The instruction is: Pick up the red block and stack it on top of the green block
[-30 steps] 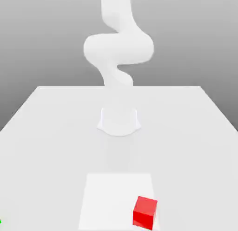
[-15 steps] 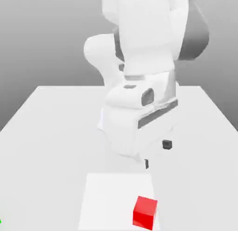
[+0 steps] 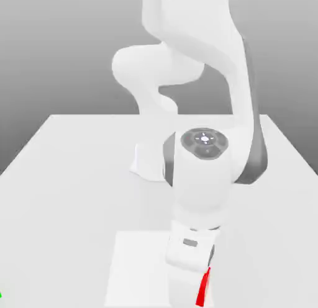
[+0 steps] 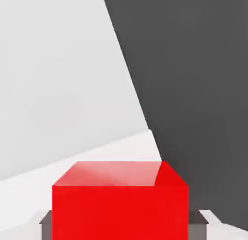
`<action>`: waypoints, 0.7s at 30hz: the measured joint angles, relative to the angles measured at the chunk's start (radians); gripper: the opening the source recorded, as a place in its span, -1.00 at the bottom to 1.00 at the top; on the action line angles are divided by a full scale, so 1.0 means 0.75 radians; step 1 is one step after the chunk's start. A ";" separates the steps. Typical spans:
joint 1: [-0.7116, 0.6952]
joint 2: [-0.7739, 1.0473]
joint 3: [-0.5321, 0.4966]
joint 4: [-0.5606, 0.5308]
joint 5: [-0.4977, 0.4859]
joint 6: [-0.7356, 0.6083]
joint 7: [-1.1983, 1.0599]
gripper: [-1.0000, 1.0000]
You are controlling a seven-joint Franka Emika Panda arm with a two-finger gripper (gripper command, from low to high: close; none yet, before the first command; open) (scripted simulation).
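The red block [image 4: 119,210] is a glossy cube sitting large and close in the hand view, directly under the hand. In the exterior view just a narrow red strip of the red block [image 3: 202,289] shows beside the lowered white hand. My gripper [image 3: 188,283] is down at the block, at the front of the table, with the arm's wrist towering above it. The green block [image 3: 0,295] is a tiny sliver at the exterior view's far left, low at the picture's edge, well away from the gripper.
The block rests on a paler square patch [image 3: 138,263] of the white table [image 3: 74,176]. The arm's base [image 3: 144,165] stands at the table's middle. In the hand view the table's edge runs close by the block, with dark ground [image 4: 193,89] beyond it.
The arm has swung forward and down from upright. The hand now sits over the red block and covers most of it. The block itself has not moved.
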 joint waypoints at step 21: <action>-0.510 0.064 -0.402 0.400 0.207 -0.411 0.093 -1.00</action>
